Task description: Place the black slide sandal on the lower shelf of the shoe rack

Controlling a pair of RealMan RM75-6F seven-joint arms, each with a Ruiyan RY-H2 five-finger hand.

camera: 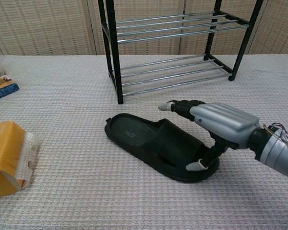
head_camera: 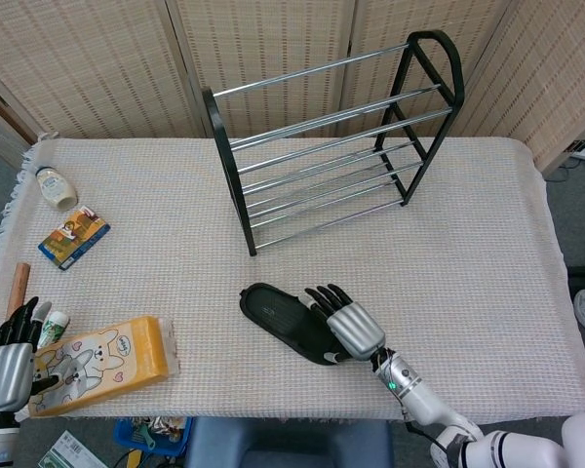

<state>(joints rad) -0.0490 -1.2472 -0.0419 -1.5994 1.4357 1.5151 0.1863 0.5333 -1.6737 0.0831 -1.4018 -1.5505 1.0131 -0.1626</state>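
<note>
The black slide sandal (head_camera: 283, 320) (camera: 153, 143) lies flat on the cloth in front of the shoe rack (head_camera: 331, 136) (camera: 116, 57), heel end pointing left. My right hand (head_camera: 349, 327) (camera: 221, 125) reaches over its strap end: the fingers stretch out above the far side and the thumb comes down at the near edge of the sole. The fingers are apart and do not clamp the sandal. The rack's lower shelf (camera: 175, 74) holds nothing. My left hand (head_camera: 8, 366) rests at the table's near left corner, fingers extended, holding nothing; the chest view does not show it.
A yellow package (head_camera: 102, 363) (camera: 7, 158) lies beside my left hand, with a small tube (head_camera: 54, 327) and a wooden stick (head_camera: 19, 285) close by. A blue snack packet (head_camera: 73, 237) and a white bottle (head_camera: 55, 187) sit at the far left.
</note>
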